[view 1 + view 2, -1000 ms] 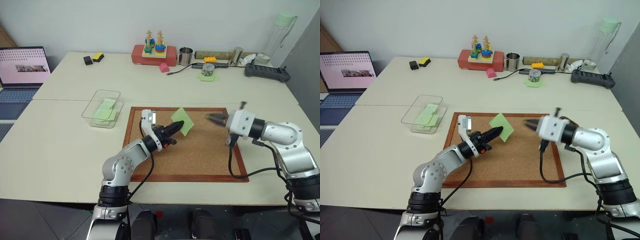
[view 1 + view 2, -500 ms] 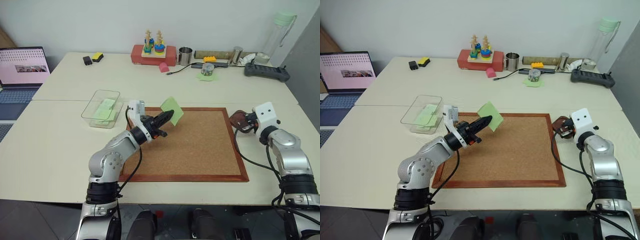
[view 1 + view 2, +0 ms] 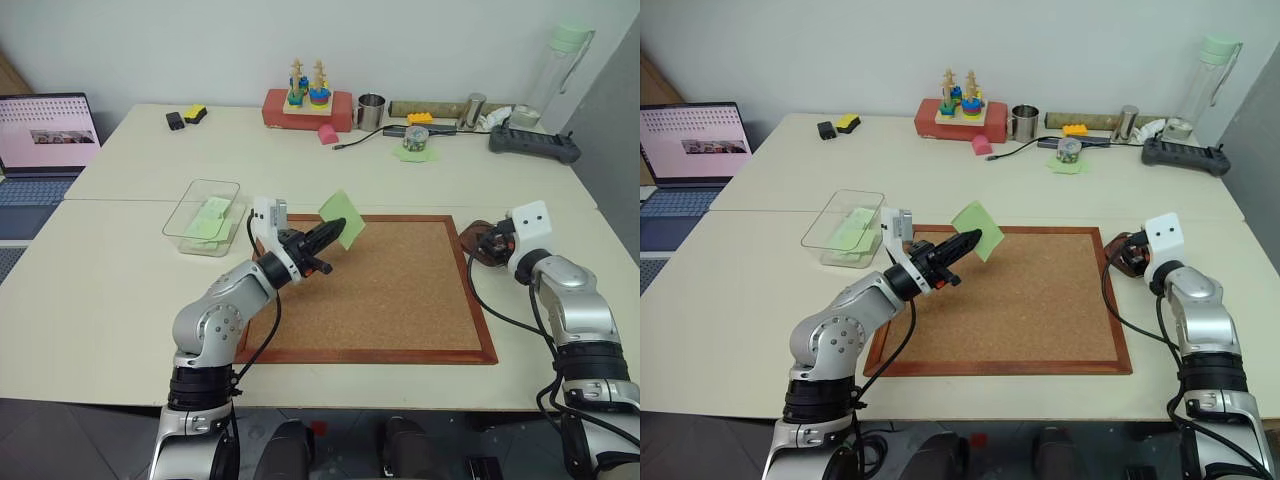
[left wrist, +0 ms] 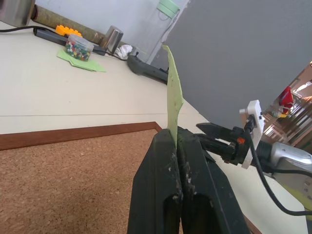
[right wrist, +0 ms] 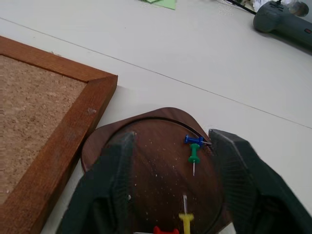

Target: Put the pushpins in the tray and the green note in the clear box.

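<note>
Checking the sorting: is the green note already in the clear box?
No, the green note is pinched in the left gripper, up over the cork board, apart from the clear box.

Pushpins [image 5: 194,151] in tray [image 5: 146,161]

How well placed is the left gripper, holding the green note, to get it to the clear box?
Probably well. The left gripper pinches the green note above the cork board, and the clear box sits just beyond the board's left edge with nothing between them.
</note>
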Motion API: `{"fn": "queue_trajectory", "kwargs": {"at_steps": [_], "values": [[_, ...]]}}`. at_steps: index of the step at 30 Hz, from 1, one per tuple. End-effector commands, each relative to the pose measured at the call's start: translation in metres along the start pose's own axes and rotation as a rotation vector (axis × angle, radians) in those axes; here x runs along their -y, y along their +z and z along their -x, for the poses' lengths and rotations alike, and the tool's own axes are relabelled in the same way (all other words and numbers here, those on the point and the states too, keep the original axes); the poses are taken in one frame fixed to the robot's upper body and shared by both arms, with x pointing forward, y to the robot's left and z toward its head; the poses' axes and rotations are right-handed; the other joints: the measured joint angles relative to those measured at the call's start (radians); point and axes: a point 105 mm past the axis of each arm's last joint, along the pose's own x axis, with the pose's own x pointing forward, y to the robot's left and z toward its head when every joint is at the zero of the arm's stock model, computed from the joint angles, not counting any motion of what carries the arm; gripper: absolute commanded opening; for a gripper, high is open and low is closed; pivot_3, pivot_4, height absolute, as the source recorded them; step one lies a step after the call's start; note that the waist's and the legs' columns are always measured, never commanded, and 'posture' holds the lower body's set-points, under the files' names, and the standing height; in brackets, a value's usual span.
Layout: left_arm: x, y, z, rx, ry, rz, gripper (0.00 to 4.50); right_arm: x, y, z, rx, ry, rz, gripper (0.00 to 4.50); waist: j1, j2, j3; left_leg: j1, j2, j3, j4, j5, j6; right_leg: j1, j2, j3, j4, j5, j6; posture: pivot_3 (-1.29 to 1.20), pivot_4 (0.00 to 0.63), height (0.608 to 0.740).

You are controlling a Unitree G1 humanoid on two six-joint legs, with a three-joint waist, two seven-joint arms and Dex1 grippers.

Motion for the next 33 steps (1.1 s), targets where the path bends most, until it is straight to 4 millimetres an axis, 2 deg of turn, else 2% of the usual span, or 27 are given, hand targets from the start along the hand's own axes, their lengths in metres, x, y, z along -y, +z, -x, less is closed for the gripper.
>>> {"fn": "queue_trajectory", "kwargs": {"at_steps": [1,2,3,7,9,12,16,22,26,30,33], "values": [[0.0,0.027,0.008,0.074,0.033,-0.105,0.0,-0.004,0.049,0.015,0.17,0.096,0.07,3.52,-0.001,0.0,0.0,0.0,0.0,0.0,0.0,0.0,0.0,0.0,0.0,0.0,0.0,0.0,0.0,0.0,0.15,0.74],[-0.004,0.032,0.012,0.084,0.061,-0.132,0.0,-0.014,0.058,0.02,0.205,0.168,0.097,3.52,-0.001,0.0,0.0,0.0,0.0,0.0,0.0,0.0,0.0,0.0,0.0,0.0,0.0,0.0,0.0,0.0,0.15,0.74],[-0.012,0.041,0.017,0.098,0.121,-0.191,0.0,-0.036,0.073,0.03,0.271,0.32,0.137,3.52,-0.001,0.0,0.0,0.0,0.0,0.0,0.0,0.0,0.0,0.0,0.0,0.0,0.0,0.0,0.0,0.0,0.15,0.74],[-0.038,0.068,0.04,0.123,0.313,-0.41,0.0,-0.092,0.108,0.067,0.415,0.686,0.2,3.52,-0.005,0.0,0.0,0.0,0.0,-0.002,-0.001,0.0,0.0,0.0,0.001,-0.001,0.0,0.0,0.0,0.0,0.15,0.74],[-0.048,0.081,0.051,0.133,0.393,-0.51,0.0,-0.109,0.12,0.078,0.448,0.786,0.203,3.52,-0.007,0.0,0.0,0.0,0.001,-0.003,-0.001,0.0,0.0,0.0,0.002,-0.001,0.0,0.0,0.0,0.0,0.15,0.74],[-0.064,0.099,0.068,0.152,0.528,-0.638,0.0,-0.121,0.131,0.083,0.462,0.864,0.197,3.52,-0.002,0.0,0.0,0.0,0.001,-0.005,0.0,0.0,0.0,0.0,0.0,-0.001,0.0,0.0,0.0,0.0,0.15,0.74],[-0.092,0.118,0.094,0.177,0.74,-0.72,0.0,-0.131,0.136,0.084,0.463,0.918,0.189,3.52,0.002,0.0,0.0,0.0,0.001,-0.004,0.001,0.0,0.0,0.0,-0.001,-0.001,-0.001,0.0,0.001,0.0,0.15,0.74],[-0.109,0.123,0.103,0.137,0.822,-0.769,0.0,-0.136,0.133,0.084,0.449,0.94,0.186,3.52,0.009,-0.001,0.0,-0.003,0.001,-0.005,0.0,0.0,0.0,-0.002,-0.002,-0.003,-0.001,0.0,0.001,0.0,0.15,0.74],[-0.117,0.118,0.102,0.092,0.829,-0.758,0.0,-0.137,0.132,0.085,0.446,0.947,0.186,3.52,0.006,-0.001,0.0,-0.007,0.001,-0.005,0.0,0.0,0.0,-0.007,-0.002,-0.002,0.0,0.001,0.001,0.0,0.15,0.74],[-0.122,0.118,0.103,0.073,0.843,-0.755,0.69,-0.137,0.132,0.086,0.441,0.949,0.188,3.55,0.005,-0.001,0.0,-0.008,0.001,-0.004,0.0,0.0,0.0,-0.01,-0.001,-0.002,0.002,0.001,0.001,0.0,0.15,0.74],[-0.123,0.118,0.103,0.072,0.846,-0.756,1.42,-0.136,0.131,0.087,0.436,0.947,0.188,3.55,0.005,-0.001,0.0,-0.009,0.001,-0.003,0.0,0.0,0.0,-0.012,-0.001,-0.001,0.003,0.001,0.001,0.0,0.15,0.74]]}}
